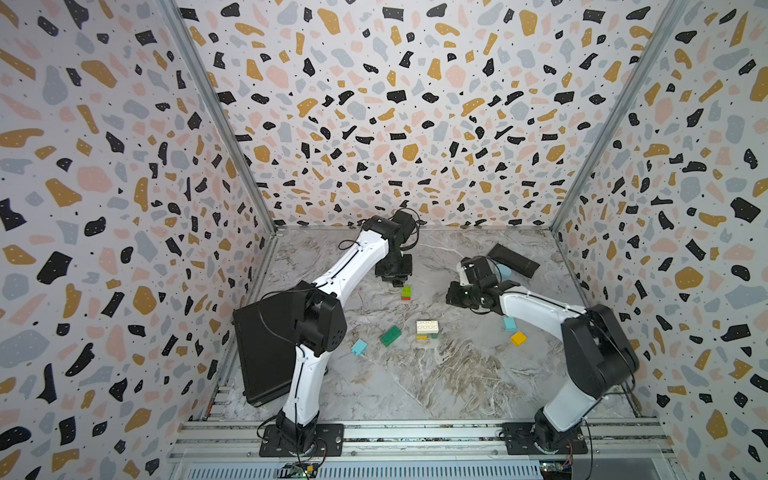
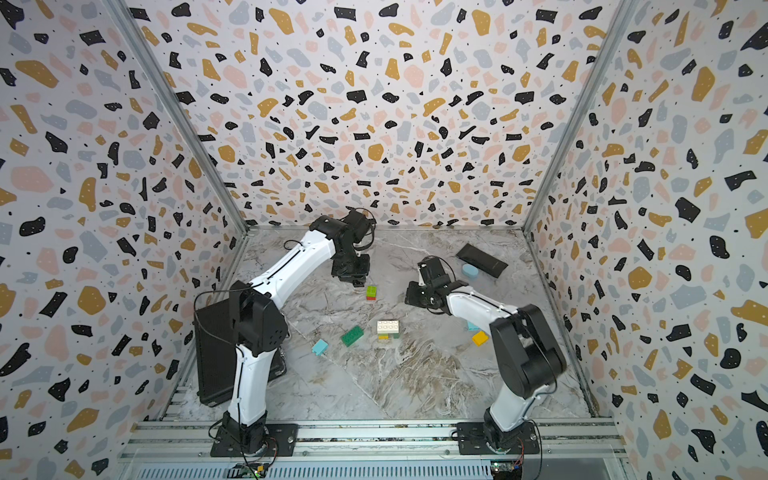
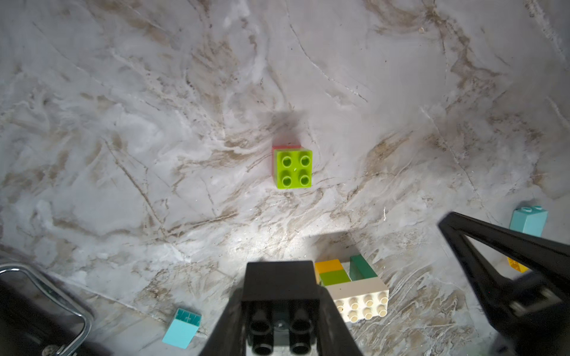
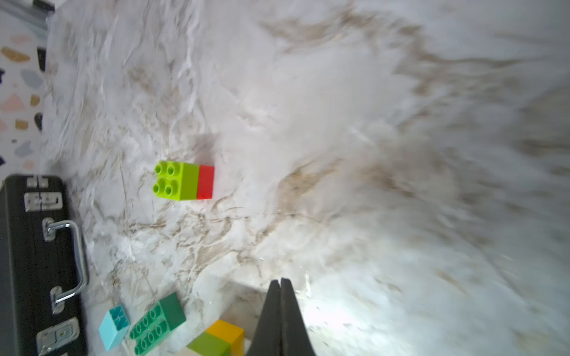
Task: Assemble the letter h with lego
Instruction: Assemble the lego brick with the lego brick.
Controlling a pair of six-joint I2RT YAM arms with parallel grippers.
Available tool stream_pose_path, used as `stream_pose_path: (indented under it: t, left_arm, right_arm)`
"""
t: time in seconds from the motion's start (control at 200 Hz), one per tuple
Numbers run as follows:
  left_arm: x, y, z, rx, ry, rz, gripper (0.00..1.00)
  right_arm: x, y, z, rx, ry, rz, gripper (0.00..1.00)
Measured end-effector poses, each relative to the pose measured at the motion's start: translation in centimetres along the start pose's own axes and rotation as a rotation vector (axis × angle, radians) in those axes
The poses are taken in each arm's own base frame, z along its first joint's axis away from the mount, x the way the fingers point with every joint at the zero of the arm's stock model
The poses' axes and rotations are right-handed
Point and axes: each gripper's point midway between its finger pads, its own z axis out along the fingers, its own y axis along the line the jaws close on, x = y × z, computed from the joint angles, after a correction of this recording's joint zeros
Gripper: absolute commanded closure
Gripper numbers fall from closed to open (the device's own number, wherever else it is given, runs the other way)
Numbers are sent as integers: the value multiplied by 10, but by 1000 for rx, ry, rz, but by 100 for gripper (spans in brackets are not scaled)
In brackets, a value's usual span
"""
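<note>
My left gripper (image 3: 280,308) is shut on a black lego brick (image 3: 279,286), studs toward the camera. In both top views it hangs just behind a lime brick stacked on a red one (image 1: 406,292) (image 3: 293,169) (image 4: 182,181). Nearer the front, a white long brick (image 1: 427,327) (image 3: 361,297) tops yellow, lime and green bricks. A dark green long brick (image 1: 390,336) (image 4: 157,323) and a light blue one (image 1: 359,347) lie to its left. My right gripper (image 4: 280,282) (image 1: 453,296) is shut and empty, right of the lime stack.
A big black case (image 1: 266,353) with a metal handle (image 4: 77,255) stands by the left wall. A flat black case (image 1: 513,259) and a pale-blue oval thing (image 1: 505,271) lie at the back right. A light blue brick (image 1: 509,323) and a yellow one (image 1: 518,338) sit under the right arm.
</note>
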Motion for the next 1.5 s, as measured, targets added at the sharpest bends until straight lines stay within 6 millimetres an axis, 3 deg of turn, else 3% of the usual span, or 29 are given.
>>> stream_pose_path:
  t: [0.085,0.225,0.456,0.696,1.016,1.502]
  left_arm:
    - [-1,-6,18,-21,36,8,100]
    - [0,-8,41,-55,85,8,100]
    - [-5,-11,50,-84,77,24,100]
    - [-10,-4,53,-131,54,43,100]
    - [-12,-6,78,-141,75,58,100]
    - [-19,-12,84,-126,58,71,100]
  right_arm:
    - [20,-29,-9,60,-53,22,100]
    - [66,-80,4,198,-10,51,100]
    - [44,-70,10,176,-103,55,100]
    - [46,-72,16,182,-94,66,100]
    - [41,-66,22,168,-88,72,100]
    - [42,-62,25,152,-70,73,100]
